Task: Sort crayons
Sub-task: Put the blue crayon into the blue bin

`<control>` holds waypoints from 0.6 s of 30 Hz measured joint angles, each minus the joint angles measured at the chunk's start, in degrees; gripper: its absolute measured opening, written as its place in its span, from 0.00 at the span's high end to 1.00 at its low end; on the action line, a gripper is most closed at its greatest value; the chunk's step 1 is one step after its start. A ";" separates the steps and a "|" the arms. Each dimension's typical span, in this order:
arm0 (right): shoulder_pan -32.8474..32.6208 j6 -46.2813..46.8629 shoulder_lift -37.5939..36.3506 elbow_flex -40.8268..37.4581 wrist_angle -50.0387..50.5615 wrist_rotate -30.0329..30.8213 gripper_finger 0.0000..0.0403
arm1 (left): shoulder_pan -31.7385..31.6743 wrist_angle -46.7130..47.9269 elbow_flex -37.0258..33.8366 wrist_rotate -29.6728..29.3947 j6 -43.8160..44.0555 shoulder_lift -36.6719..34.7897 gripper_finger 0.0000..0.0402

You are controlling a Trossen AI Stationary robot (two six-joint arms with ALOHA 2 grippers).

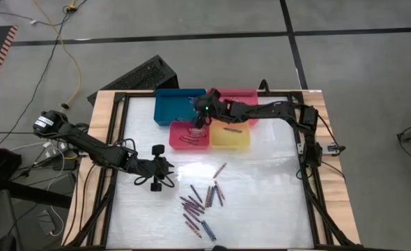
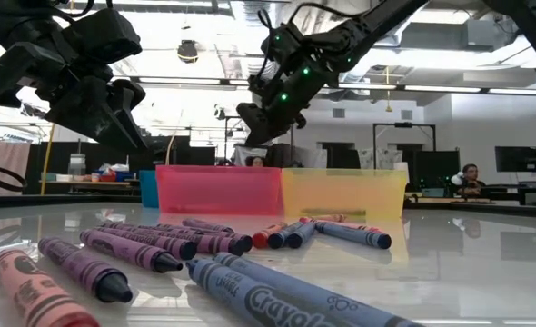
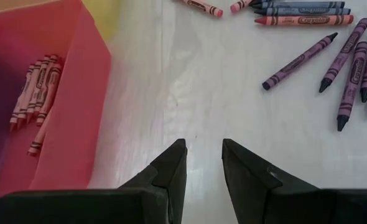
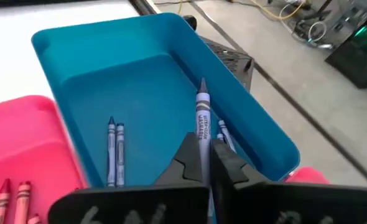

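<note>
One blue crayon (image 4: 202, 121) pinched in right tool (image 4: 203, 146), inside blue tray (image 4: 140, 68) rim.

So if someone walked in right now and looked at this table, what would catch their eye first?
Probably the right gripper over the blue tray at the table's far side, shut on a blue crayon pointing into it. Next, the loose crayons, mostly purple and blue, scattered on the near half of the table. The left gripper waits open beside the pink tray.
</note>
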State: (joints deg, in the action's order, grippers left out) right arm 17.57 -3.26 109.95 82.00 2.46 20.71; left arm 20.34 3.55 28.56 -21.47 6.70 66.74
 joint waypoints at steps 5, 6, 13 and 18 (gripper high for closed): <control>2.64 3.65 0.00 0.00 -0.63 -3.46 0.97 | 0.00 -0.02 0.00 -0.19 0.00 0.00 0.77; 3.03 4.32 0.02 0.00 -0.96 -4.26 0.97 | 0.00 -0.02 0.00 -0.20 0.00 0.00 0.77; 3.66 6.29 0.02 0.00 -3.21 -5.77 0.97 | 0.00 -0.05 0.00 -0.37 -0.02 0.00 0.77; 3.04 6.27 1.09 0.07 -7.21 -5.95 0.97 | 0.00 -0.09 0.00 -0.37 -0.02 0.00 0.77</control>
State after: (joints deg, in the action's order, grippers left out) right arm 20.61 3.01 111.04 82.07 -4.75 14.76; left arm 20.34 3.46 28.56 -21.85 6.68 66.74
